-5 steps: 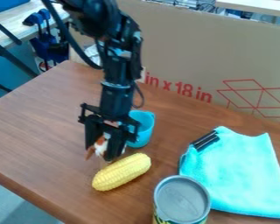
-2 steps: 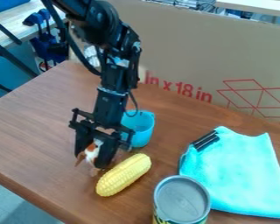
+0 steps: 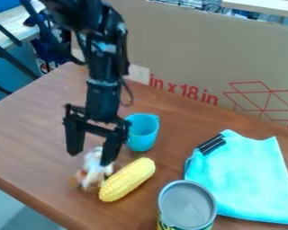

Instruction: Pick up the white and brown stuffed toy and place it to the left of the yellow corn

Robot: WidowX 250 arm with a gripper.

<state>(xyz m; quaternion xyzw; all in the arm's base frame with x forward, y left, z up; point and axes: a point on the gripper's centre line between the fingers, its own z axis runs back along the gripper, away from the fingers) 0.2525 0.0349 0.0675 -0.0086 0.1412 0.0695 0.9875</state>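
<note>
Camera view: the end effector (image 3: 91, 159) hangs wide open, apparently empty, above a blurred toy (image 3: 93, 171) beside corn (image 3: 127, 179), seemingly a release needing clearance.

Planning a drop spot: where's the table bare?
Widest: table from picture-left edge to tool. Next: gap between blue cup and cloth; smaller, corn to can. Crowded: tool, small white-brown item, corn and cup bunched; can beside cloth.

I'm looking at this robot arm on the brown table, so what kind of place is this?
Probably a robotics lab or workshop: a black jointed robot arm stands over a brown wooden table, backed by a large printed cardboard sheet, with yellow toy-like corn set out below.
</note>
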